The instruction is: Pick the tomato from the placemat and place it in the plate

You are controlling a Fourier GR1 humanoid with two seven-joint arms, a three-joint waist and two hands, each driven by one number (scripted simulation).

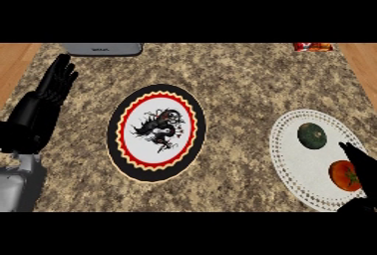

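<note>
A red tomato (343, 176) lies on the white lace placemat (294, 149) at the right, with a dark green round fruit (312, 135) just beyond it. The plate (157, 132), black-rimmed with a red ring and a dragon picture, sits in the middle of the counter. My right hand (361, 164) comes in at the lower right corner, open, its fingers stretched over the tomato's right side; whether they touch it I cannot tell. My left hand (46, 99) rests open at the left edge, fingers up.
A grey appliance (101, 48) stands at the counter's far edge, left of centre. A red packet (313, 47) lies at the far right. The wooden floor shows beyond both sides of the speckled counter (236, 74).
</note>
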